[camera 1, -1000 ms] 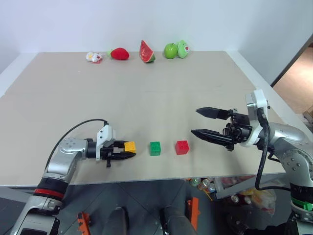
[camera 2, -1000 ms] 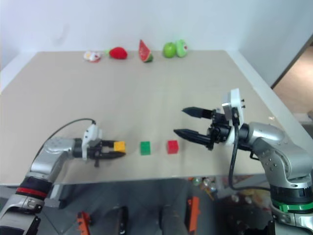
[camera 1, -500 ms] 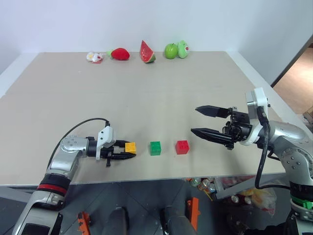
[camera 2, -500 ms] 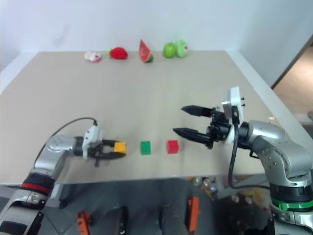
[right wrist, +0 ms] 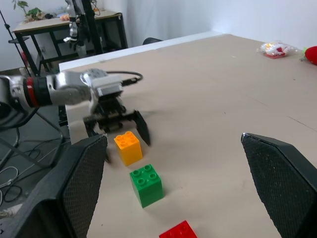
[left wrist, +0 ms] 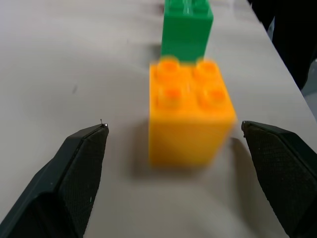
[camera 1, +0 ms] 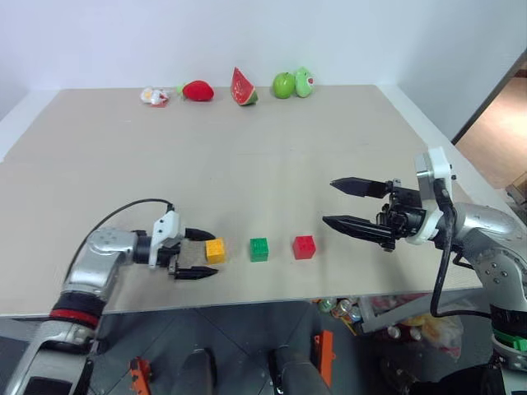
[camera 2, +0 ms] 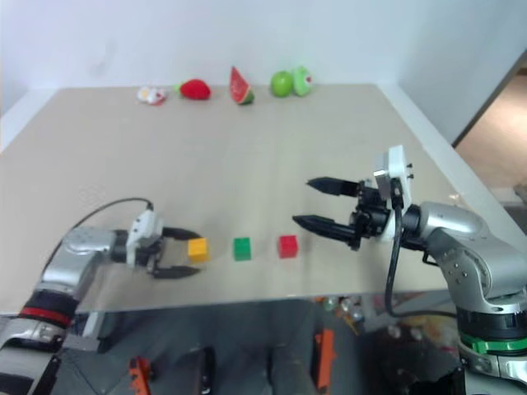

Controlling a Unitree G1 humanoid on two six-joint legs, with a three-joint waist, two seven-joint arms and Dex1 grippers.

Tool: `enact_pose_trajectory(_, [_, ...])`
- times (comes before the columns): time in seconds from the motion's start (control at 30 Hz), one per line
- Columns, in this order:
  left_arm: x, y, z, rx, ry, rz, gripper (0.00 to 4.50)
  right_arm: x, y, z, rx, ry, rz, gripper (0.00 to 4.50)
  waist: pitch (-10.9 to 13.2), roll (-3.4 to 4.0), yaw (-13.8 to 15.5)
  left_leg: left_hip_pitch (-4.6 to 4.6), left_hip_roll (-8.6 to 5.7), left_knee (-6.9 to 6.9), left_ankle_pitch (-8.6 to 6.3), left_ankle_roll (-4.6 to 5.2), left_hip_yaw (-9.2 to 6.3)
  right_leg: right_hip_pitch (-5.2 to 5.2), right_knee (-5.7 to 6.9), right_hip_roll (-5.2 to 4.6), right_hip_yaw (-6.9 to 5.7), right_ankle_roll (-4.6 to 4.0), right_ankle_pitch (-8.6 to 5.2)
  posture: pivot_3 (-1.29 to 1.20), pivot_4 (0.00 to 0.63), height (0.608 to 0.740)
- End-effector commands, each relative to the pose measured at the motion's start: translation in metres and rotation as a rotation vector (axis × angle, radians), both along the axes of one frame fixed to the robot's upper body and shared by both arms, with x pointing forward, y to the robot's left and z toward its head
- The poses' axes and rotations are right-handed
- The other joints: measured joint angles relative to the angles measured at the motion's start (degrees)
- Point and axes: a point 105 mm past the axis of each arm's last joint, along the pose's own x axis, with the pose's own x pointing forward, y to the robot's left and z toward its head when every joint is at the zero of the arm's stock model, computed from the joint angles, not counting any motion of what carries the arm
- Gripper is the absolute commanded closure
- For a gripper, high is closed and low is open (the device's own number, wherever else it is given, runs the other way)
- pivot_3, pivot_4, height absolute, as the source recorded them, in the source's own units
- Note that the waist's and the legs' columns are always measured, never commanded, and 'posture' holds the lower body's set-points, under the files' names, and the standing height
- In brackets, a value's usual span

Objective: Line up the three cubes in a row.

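Three cubes sit in a row near the table's front edge: yellow-orange, green and red. All three rest on the table with small gaps between them. My left gripper is open at table level on the row's left end, and its fingers flank the yellow-orange cube without touching it. My right gripper hangs open above the table, to the right of the red cube, with nothing between its fingers. The right wrist view looks down the row: red, green, yellow-orange.
Toy fruits line the far edge of the beige table: a strawberry, a watermelon slice, a green apple and a small wrapped item. The table's front edge runs just below the cubes.
My left gripper has opened, let go of the yellow-orange cube and drawn back slightly to the left. The cube stays on the table. The right arm has not moved.
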Motion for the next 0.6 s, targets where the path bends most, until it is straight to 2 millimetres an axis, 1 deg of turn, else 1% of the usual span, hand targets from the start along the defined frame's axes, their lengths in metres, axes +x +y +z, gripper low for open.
enact_pose_trajectory(0.03, [-0.011,0.043,0.012,0.049,0.012,0.092,0.03,-0.003,-0.006,0.015,-0.001,-0.059,-0.002,0.00,0.0,0.00,0.0,0.00,0.05,-0.03,0.00,0.00,0.01,-0.04,0.00,0.03,0.00,-0.04,0.00,0.00,0.150,0.740])
enact_pose_trajectory(0.1, [-0.019,0.063,0.014,0.077,0.044,0.141,0.03,-0.003,-0.009,0.014,-0.008,-0.057,-0.007,0.00,0.0,0.00,0.0,0.00,0.09,-0.07,0.00,0.00,0.03,-0.09,0.00,0.04,-0.03,-0.09,-0.02,0.00,0.150,0.740])
enact_pose_trajectory(0.17, [-0.027,0.079,0.015,0.095,0.095,0.198,0.03,-0.001,-0.014,0.011,-0.028,-0.049,-0.028,0.00,0.0,0.01,0.1,-0.02,0.14,-0.12,-0.01,-0.01,0.11,-0.20,0.00,0.00,-0.03,-0.16,-0.05,0.00,0.150,0.740])
enact_pose_trajectory(0.27, [-0.030,0.090,0.023,0.053,0.150,0.286,0.03,0.003,-0.027,0.003,-0.055,-0.025,-0.078,0.00,0.0,0.00,0.2,-0.08,0.15,-0.13,-0.01,-0.02,0.25,-0.31,0.00,-0.07,-0.01,-0.17,-0.06,0.00,0.150,0.740])
enact_pose_trajectory(0.33, [-0.024,0.089,0.033,-0.026,0.153,0.351,0.03,0.008,-0.040,-0.008,-0.061,0.012,-0.131,0.00,0.0,0.00,0.4,-0.14,0.17,-0.12,-0.01,-0.02,0.40,-0.42,0.00,-0.19,-0.05,-0.16,-0.07,0.00,0.150,0.740])
enact_pose_trajectory(0.37, [-0.022,0.086,0.037,-0.056,0.150,0.370,0.03,0.010,-0.047,-0.017,-0.068,0.040,-0.162,0.00,0.0,-0.01,0.5,-0.16,0.19,-0.11,-0.01,-0.02,0.48,-0.43,-0.01,-0.24,-0.09,-0.15,-0.07,0.00,0.150,0.740])
enact_pose_trajectory(0.43, [-0.023,0.080,0.041,-0.089,0.157,0.381,0.03,0.012,-0.060,-0.031,-0.082,0.081,-0.206,0.00,0.0,-0.03,0.6,-0.20,0.21,-0.09,-0.01,-0.02,0.62,-0.49,-0.01,-0.33,-0.13,-0.11,-0.09,0.00,0.150,0.740])
enact_pose_trajectory(0.5, [-0.026,0.074,0.043,-0.095,0.165,0.385,0.03,0.014,-0.068,-0.041,-0.082,0.109,-0.240,0.00,0.0,-0.02,0.5,-0.26,0.20,-0.09,-0.01,-0.02,0.90,-0.43,-0.01,-0.42,-0.04,-0.07,-0.11,0.00,0.150,0.740])
enact_pose_trajectory(0.6, [-0.033,0.064,0.039,-0.115,0.199,0.372,0.03,0.015,-0.076,-0.050,-0.070,0.141,-0.276,0.00,0.0,-0.01,0.3,-0.26,0.20,-0.11,-0.01,-0.02,1.03,-0.49,0.00,-0.39,0.09,0.03,-0.10,0.00,0.150,0.740])
